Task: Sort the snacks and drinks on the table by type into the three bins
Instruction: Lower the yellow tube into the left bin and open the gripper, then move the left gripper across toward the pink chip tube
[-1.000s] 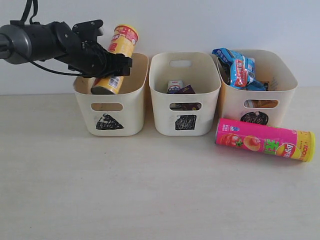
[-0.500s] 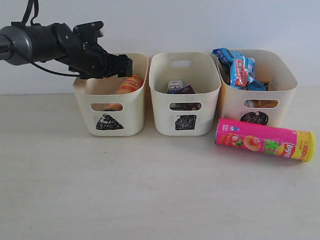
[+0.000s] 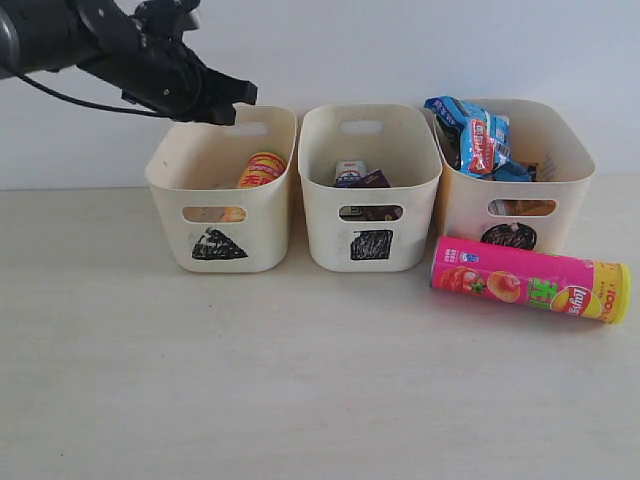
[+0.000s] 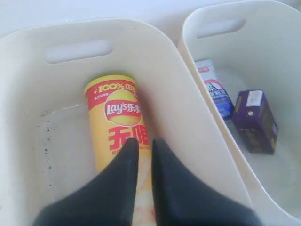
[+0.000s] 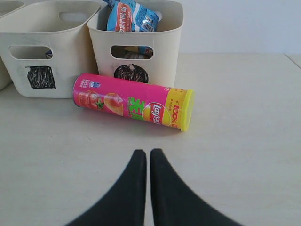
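Note:
The yellow chip tube (image 3: 260, 168) (image 4: 117, 117) lies tilted inside the triangle bin (image 3: 165, 180), leaning on its right wall. My left gripper (image 3: 235, 100) (image 4: 145, 141) hovers above that bin, its fingers nearly together with nothing between them. On the table (image 3: 300, 380), in front of the circle bin (image 3: 560, 180), lies the pink chip tube (image 3: 530, 279) (image 5: 134, 101). My right gripper (image 5: 148, 153) is shut and empty, well above the table just short of the pink tube. It does not show in the exterior view.
The square bin (image 3: 330, 235) holds the dark purple carton (image 4: 254, 120) and the white and blue carton (image 4: 214, 89). Blue packets (image 3: 475, 135) stick out of the circle bin, and an orange-brown bag (image 3: 522, 208) shows through its handle cutout.
The left gripper let go of the yellow tube, which dropped into the triangle bin. The arm then rose up and back. The pink tube has not moved.

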